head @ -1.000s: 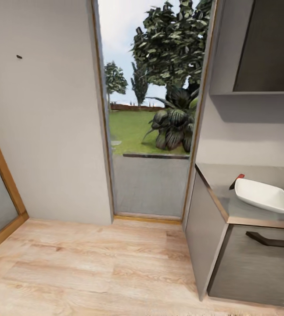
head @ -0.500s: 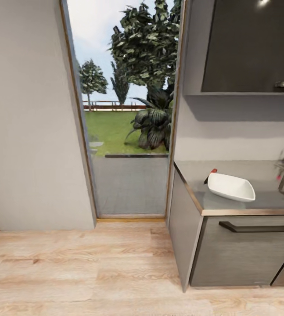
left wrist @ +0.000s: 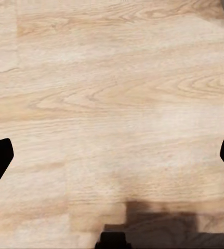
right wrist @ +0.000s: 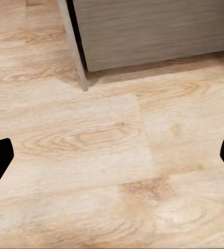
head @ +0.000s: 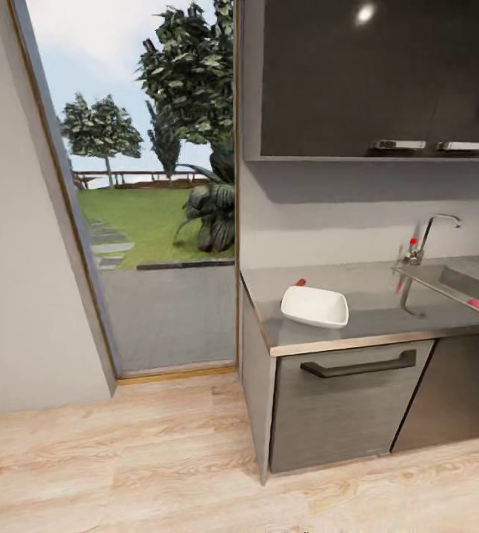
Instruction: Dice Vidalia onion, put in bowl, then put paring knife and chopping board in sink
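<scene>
Left gripper (left wrist: 112, 155): our fingers spread wide at the frame edges, holding nothing, above pale wood floor (left wrist: 112, 93).
Right gripper (right wrist: 112, 155): our fingers likewise apart and empty, over the floor near the base of a grey cabinet (right wrist: 153, 31).
Bowl (head: 315, 306): white, sitting on the countertop (head: 372, 314) near its left end, above the drawer handle (head: 357, 366).
Knife (head: 300, 282): we see just a red tip behind the bowl's far rim.
Sink (head: 465, 285): set into the countertop to the right, tap (head: 426, 235) at its back corner; a small reddish item (head: 477, 303) lies inside, too small to identify.
Doorway (head: 150, 222): open onto lawn and trees, left of the cabinets.
</scene>
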Controlling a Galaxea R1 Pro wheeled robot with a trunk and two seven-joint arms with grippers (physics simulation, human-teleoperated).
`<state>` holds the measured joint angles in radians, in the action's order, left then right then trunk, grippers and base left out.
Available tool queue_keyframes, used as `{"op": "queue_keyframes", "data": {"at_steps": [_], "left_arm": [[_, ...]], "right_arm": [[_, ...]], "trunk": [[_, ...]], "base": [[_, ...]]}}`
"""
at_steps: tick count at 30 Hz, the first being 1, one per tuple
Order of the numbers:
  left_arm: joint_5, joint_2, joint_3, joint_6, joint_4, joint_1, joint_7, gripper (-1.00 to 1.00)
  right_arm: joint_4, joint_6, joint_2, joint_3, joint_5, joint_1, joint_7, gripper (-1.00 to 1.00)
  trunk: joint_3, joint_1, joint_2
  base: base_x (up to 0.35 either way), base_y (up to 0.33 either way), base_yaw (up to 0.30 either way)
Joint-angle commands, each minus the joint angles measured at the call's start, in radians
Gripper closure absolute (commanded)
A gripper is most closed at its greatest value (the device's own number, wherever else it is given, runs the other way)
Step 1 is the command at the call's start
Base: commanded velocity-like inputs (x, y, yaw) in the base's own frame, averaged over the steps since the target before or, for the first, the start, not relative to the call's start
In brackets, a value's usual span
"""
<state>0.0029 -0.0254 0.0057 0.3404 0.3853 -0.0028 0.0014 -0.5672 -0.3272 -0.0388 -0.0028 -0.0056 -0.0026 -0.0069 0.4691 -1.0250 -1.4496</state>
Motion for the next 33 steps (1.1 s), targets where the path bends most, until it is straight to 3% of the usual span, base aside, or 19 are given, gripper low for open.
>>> {"op": "queue_keyframes", "data": {"at_steps": [1, 33], "left_arm": [[0.000, 0.000, 0.000, 0.003, 0.000, 0.000, 0.000, -1.00], [-0.001, 0.001, 0.000, 0.002, -0.001, 0.000, 0.000, -1.00]], "right_arm": [[0.000, -0.002, 0.000, 0.000, -0.001, 0.000, -0.001, -1.00], [0.000, -0.002, 0.000, 0.000, -0.001, 0.000, -0.001, -1.00]], "trunk": [[0.001, 0.000, 0.000], [0.001, 0.000, 0.000]], "base": [[0.000, -0.304, -0.274], [0.009, -0.304, -0.274]]}}
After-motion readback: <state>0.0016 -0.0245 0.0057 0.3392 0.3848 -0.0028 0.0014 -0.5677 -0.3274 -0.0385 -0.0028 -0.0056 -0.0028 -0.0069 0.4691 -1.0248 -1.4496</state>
